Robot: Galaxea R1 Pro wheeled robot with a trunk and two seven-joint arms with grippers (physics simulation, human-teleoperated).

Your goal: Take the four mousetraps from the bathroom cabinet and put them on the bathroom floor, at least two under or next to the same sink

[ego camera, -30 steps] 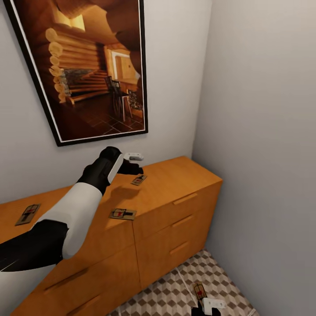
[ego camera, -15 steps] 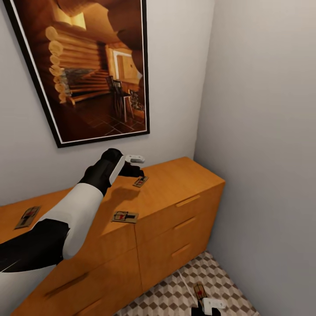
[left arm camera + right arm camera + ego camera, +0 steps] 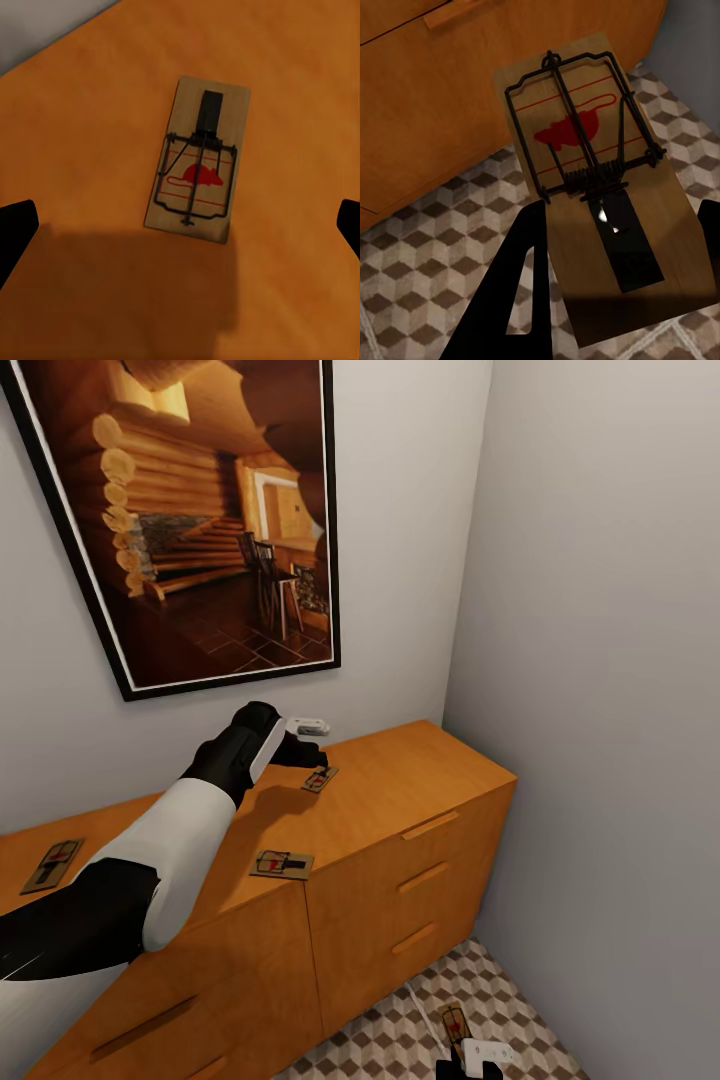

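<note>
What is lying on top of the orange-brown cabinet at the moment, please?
Three mousetraps lie flat on the cabinet top: the far mousetrap beneath the open left gripper, the middle mousetrap, and the left-end mousetrap. The arm covers part of the top.

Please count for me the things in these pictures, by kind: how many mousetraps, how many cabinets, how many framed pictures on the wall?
Flat tan wooden mousetraps with dark wire and red mark: 4
Orange-brown wooden cabinet with drawers: 1
Black-framed picture of a log interior: 1
Total: 6

Matt wooden cabinet, wire-sprung wooden mousetrap
</note>
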